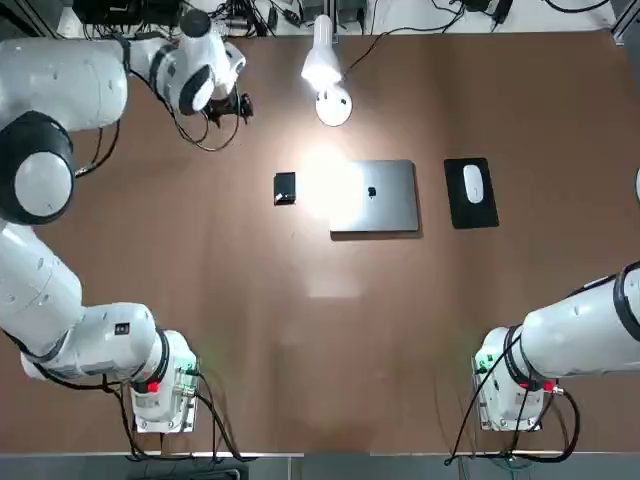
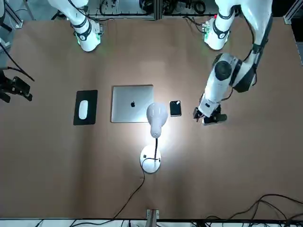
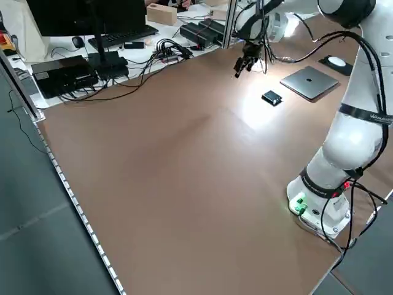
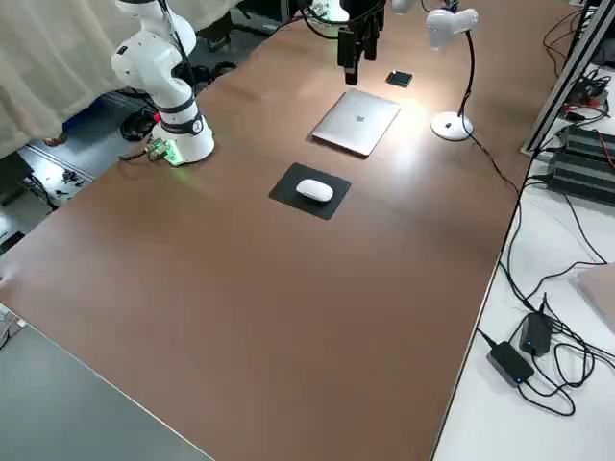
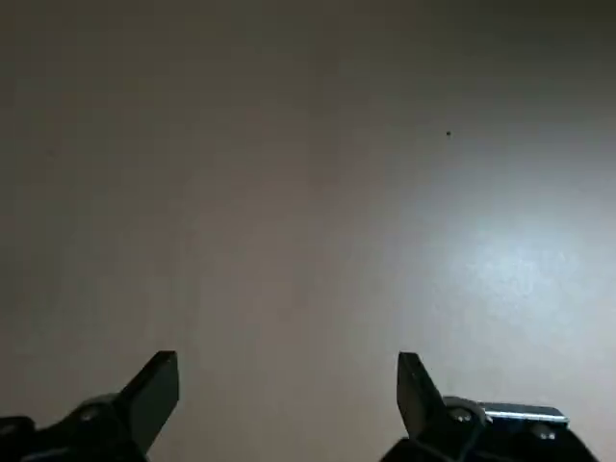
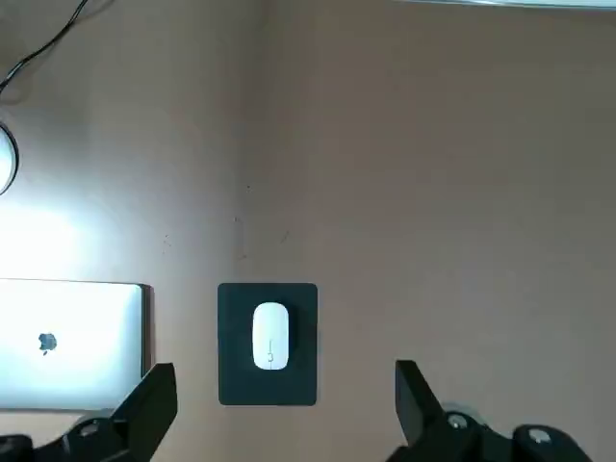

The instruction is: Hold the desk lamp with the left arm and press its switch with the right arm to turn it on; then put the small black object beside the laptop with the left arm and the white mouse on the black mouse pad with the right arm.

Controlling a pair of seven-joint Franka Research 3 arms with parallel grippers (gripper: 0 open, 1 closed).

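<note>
The desk lamp (image 1: 327, 75) stands at the far middle of the table (image 1: 250, 330), lit, its round base (image 1: 334, 107) on the wood and its cone head throwing a bright patch onto the surface and onto the near corner of the closed silver laptop (image 1: 375, 196). The small black object (image 1: 285, 188) lies flat just beside the laptop, on the robot's left of it, with a narrow strip of table between them. On the robot's right of the laptop sits the black mouse pad (image 1: 471, 192), and the white mouse (image 1: 473, 183) rests on it, near its middle.

The left gripper (image 1: 232, 106) hangs above bare table at the far left, well apart from the small black object, which lies nearer the robot and to the right of it; the lamp base is off to its right. Its 2 fingers (image 5: 154, 390) stand wide apart with nothing between them, and the left wrist view shows only bare tabletop under them.

The right gripper (image 6: 286, 409) is raised high beyond the robot's right side of the table, its 2 fingers spread wide and empty. In its wrist view the mouse on the pad lies far below, between the fingertips, with the laptop to one side. In the front view this gripper (image 2: 16, 89) shows at the picture's left edge, well clear of the mouse (image 2: 83, 109) and pad (image 2: 85, 107)
</note>
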